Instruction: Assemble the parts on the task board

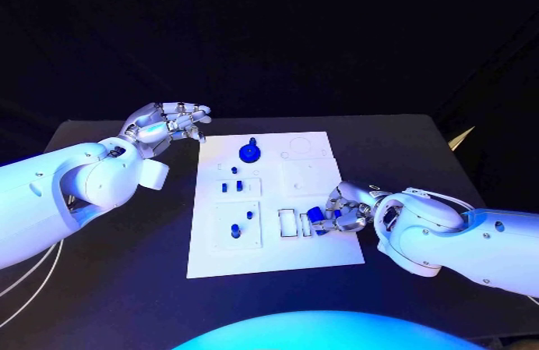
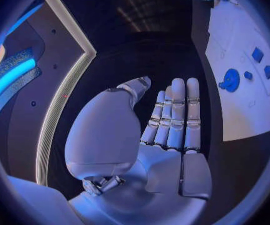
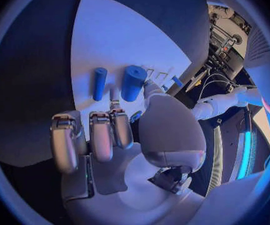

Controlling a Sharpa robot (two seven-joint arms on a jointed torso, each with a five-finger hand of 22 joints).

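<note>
Right hand at near-right edge of task board, pinching thick blue cylinder. Left hand empty, fingers spread, hovering over tabletop by far-left corner. Risk: thin pinch slips, part drops off board.

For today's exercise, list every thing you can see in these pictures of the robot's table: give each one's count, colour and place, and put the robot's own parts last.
Table: one, black, under everything.
Task board: one, white, in the middle of the table.
Round blue part: one, blue, at the board's far end.
Small blue parts: several, blue, down the board's left column; exact count hard to tell.
Blue cylinders: two, blue, one thick and one thin, the thick one held in the right hand's fingers, the thin one standing on the board beside it.
Left hand: one, silver, fingers apart, holding nothing, above the table off the board's far left corner.
Right hand: one, silver, at the board's right edge; fingers curled around the thick blue cylinder, holding it.
</note>
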